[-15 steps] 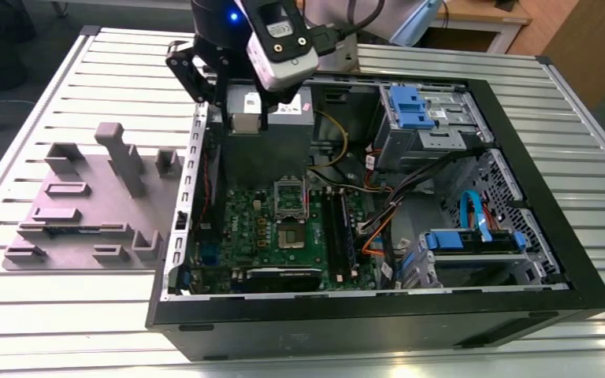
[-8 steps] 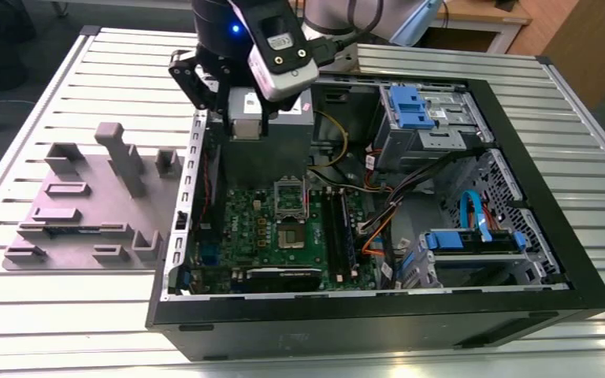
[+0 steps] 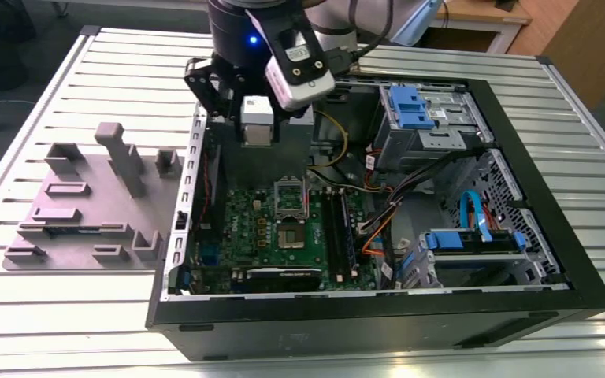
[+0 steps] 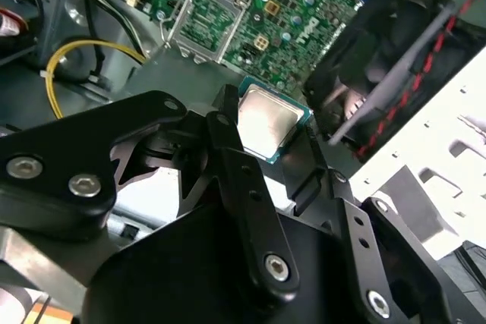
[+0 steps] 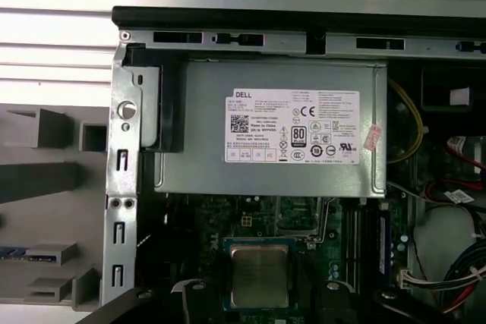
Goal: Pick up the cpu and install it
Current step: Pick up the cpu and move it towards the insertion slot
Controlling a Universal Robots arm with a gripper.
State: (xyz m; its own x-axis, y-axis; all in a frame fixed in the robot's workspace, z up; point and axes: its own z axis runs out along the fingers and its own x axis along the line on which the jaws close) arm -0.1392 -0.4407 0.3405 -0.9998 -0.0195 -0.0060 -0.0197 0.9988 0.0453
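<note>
The tool (image 4: pixel 272 133) is closing on the cpu (image 4: pixel 267 121), with its black fingers (image 4: pixel 226 138) pressing against two opposite edges of the chip. The cpu is hanging in the air inside the open computer case (image 3: pixel 554 291), above the green motherboard (image 3: pixel 242 228) and just beside the grey power supply box (image 5: pixel 205 134). The case is lying on the slatted metal surface (image 3: pixel 72 331), next to a grey parts holder (image 3: pixel 82 205).

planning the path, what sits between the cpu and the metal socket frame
Second wrist view: only a grey metal ledge and green board between cpu and socket frame.
</note>
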